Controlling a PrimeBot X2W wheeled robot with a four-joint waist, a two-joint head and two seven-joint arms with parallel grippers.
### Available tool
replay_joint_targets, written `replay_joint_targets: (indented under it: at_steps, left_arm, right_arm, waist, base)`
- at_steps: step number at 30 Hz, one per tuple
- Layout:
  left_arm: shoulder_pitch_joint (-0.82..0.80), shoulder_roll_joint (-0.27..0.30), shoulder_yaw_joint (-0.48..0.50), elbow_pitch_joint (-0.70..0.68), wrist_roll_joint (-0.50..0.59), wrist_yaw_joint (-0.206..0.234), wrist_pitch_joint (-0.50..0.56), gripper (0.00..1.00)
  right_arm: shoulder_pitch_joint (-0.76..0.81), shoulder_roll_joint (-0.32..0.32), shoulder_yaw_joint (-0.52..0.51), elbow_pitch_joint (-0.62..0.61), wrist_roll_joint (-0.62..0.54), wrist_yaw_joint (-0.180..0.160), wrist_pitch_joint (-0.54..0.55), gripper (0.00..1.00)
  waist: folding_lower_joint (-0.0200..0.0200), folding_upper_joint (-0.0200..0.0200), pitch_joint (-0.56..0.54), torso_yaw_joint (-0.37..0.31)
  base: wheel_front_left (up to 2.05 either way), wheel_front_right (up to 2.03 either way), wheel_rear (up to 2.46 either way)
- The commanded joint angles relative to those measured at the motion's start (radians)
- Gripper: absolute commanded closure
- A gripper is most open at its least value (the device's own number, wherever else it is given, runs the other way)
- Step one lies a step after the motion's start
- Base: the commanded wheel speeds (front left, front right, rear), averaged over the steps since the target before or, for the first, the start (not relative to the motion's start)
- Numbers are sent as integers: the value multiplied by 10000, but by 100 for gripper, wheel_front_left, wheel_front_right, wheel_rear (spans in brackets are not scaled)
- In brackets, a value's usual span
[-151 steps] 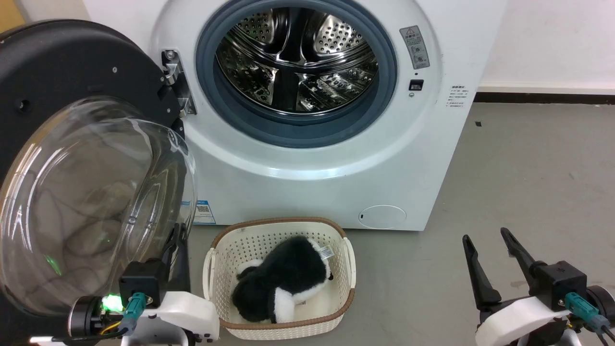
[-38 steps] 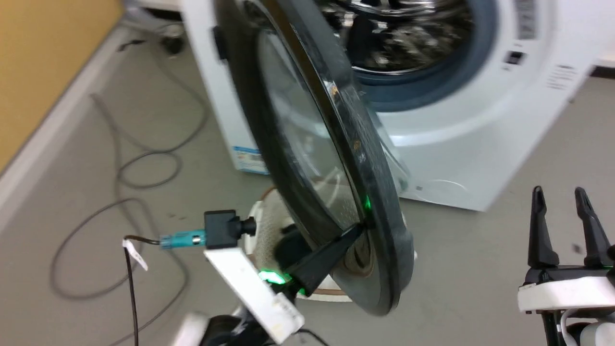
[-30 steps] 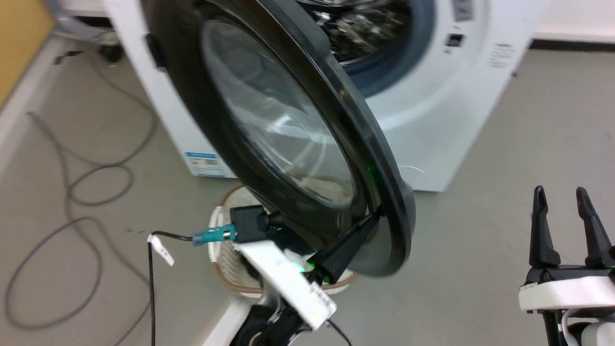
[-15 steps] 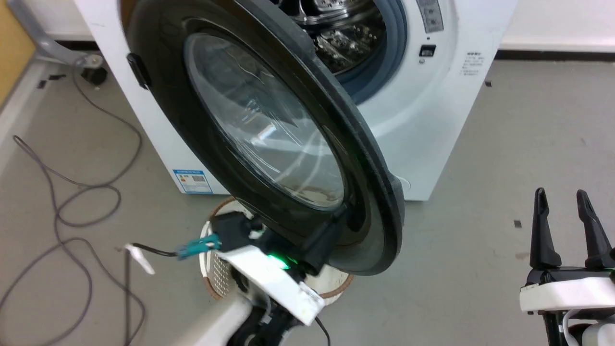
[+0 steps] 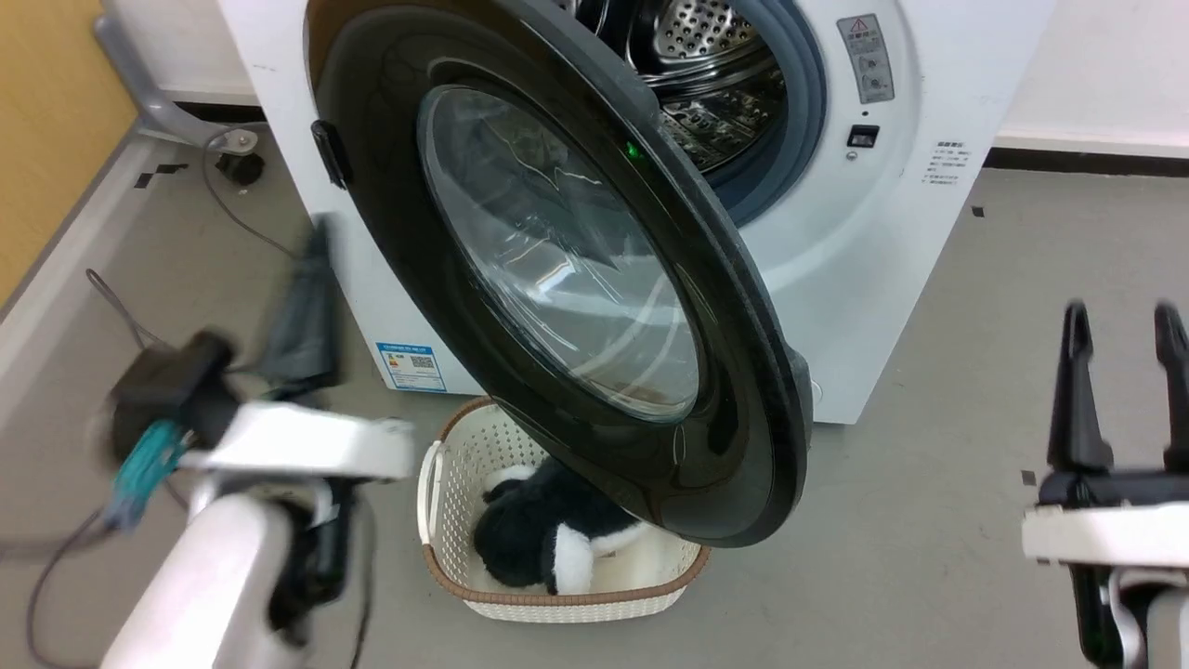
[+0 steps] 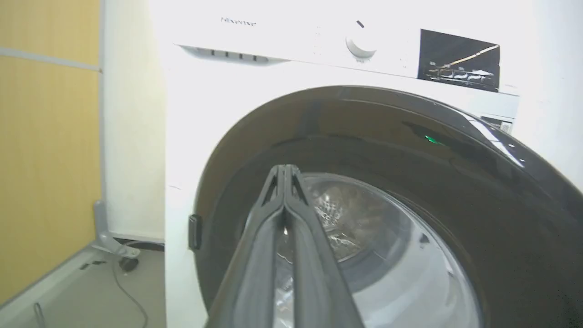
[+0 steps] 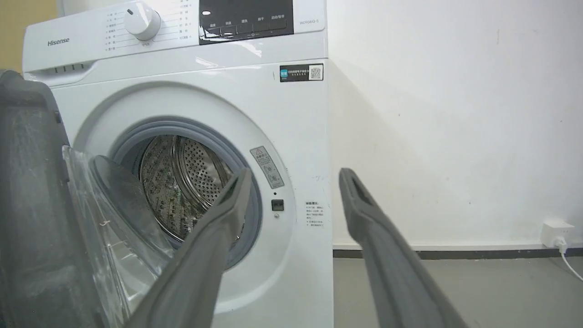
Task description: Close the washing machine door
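Note:
The washing machine door [image 5: 567,269], a glossy black ring around a clear glass bowl, stands about halfway swung toward the white washing machine [image 5: 873,279], with the steel drum [image 5: 706,84] still showing past its right edge. My left gripper [image 5: 319,237] is blurred at the lower left, shut on nothing, left of the door and apart from it. In the left wrist view its fingers [image 6: 284,171] are pressed together and point at the door [image 6: 410,159]. My right gripper [image 5: 1122,314] stands open and empty at the lower right. Its wrist view looks between the spread fingertips [image 7: 297,175] at the machine's right front edge and the white wall.
A cream basket [image 5: 446,483] holding a black and white plush toy [image 5: 539,548] sits on the floor under the door's lower rim. A cable [image 5: 232,209] and a grey bracket [image 5: 149,93] lie left of the machine, by a wooden wall panel [image 5: 46,111].
My left gripper has come off the door's lower rim and swung away to the left. The door stays partly swung in. The head camera has shifted; the right gripper remains open.

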Motion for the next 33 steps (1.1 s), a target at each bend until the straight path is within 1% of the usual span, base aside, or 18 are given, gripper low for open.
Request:
replay_joint_targets:
  at_steps: [1, 2, 4, 6, 10, 11, 12, 14, 15, 16, 18, 20, 21, 22, 23, 25, 28, 33]
  left_arm:
    - [734, 89, 621, -346, 1119, 626, -43, 100]
    - [734, 89, 621, -346, 1119, 626, -43, 100]
    - [1316, 151, 1225, -678, 2048, 1265, -43, 100]
    - [1961, 180, 1683, -868, 2714, 1725, -43, 100]
    - [3094, -50, 2334, -1073, 3424, 2289, -44, 100]
    - [3328, -108, 2443, -1085, 3566, 2352, -44, 61]
    - [3515, -157, 2537, -1085, 3693, 2359, -44, 0]
    - [3953, -464, 2660, -1168, 3840, 2129, -44, 0]
    - [3953, -464, 2660, -1168, 3840, 2129, -44, 0]
    - [4183, -689, 2645, -1252, 3958, 1913, -44, 0]
    - [4266, -848, 2631, -1290, 3959, 1785, -44, 0]
    - [4377, -1175, 2626, -1331, 3949, 1516, -45, 0]
    - [4422, -1259, 2588, -1291, 4060, 1389, -45, 0]
    - [4437, -1317, 2530, -1230, 4234, 1292, -45, 0]
    - [4430, -1399, 2493, -1181, 4374, 1222, -45, 0]
    - [4395, -1558, 2435, -1078, 4600, 1088, -45, 0]
    - [4356, -1716, 2410, -932, 4883, 926, -45, 0]
    - [4405, -1940, 2474, -747, 5113, 688, -45, 0]
  right_arm:
    - [-338, 15, 166, -228, -167, 8, -42, 0]
    - [-338, 15, 166, -228, -167, 8, -42, 0]
    - [-562, 15, 284, -423, -269, 8, -42, 0]
    - [-796, 15, 419, -615, -347, 8, -42, 0]
    - [-1257, 15, 837, -1104, -513, 8, -42, 0]
    - [-1376, 15, 1031, -1264, -559, 8, -42, 0]
    - [-1492, 15, 1246, -1424, -565, 8, -42, 0]
    - [-1773, 11, 1868, -1839, -480, 8, -42, 0]
    - [-1773, 11, 1868, -1839, -480, 8, -42, 0]
    - [-1940, -191, 2439, -2042, -339, 8, -42, 0]
    - [-2007, -303, 2729, -2159, -297, 8, -42, 0]
    - [-2067, -480, 3379, -2302, 13, 8, -42, 0]
    - [-2106, -620, 3690, -2380, 88, 8, -42, 28]
    - [-2118, -750, 4016, -2436, 193, 8, -42, 75]
    - [-2100, -932, 4431, -2424, 325, 8, -42, 100]
    - [-2123, -1318, 5130, -2486, 425, 8, -42, 100]
    - [-2001, -1625, 5859, -2463, 709, 8, -42, 100]
    - [-1680, -2321, 6997, -1738, 979, 8, -42, 100]
  waist:
    - [0, -1, -11, 26]
    - [0, -1, -11, 26]
    - [0, -1, -8, 68]
    - [0, -1, -5, 113]
    - [0, -1, -1, 268]
    - [0, -1, 6, 304]
    - [0, -1, 10, 348]
    - [0, -1, 35, 489]
    - [0, -1, 35, 489]
    - [0, -1, 46, 581]
    - [0, -1, 50, 623]
    - [0, -1, 56, 702]
    - [0, -1, 54, 740]
    - [0, -1, 54, 777]
    - [0, -1, 51, 809]
    - [0, -1, 46, 877]
    - [0, -1, 41, 917]
    - [0, -1, 61, 877]
  base:
    - [0, 0, 0]
    - [0, 0, 0]
    - [0, 0, 0]
    - [0, 0, 0]
    - [0, 0, 0]
    - [0, 0, 0]
    - [0, 0, 0]
    - [0, 0, 0]
    - [0, 0, 0]
    - [0, 0, 0]
    - [0, 0, 0]
    - [0, 0, 0]
    - [0, 0, 0]
    - [0, 0, 0]
    - [0, 0, 0]
    - [0, 0, 0]
    - [0, 0, 0]
    - [0, 0, 0]
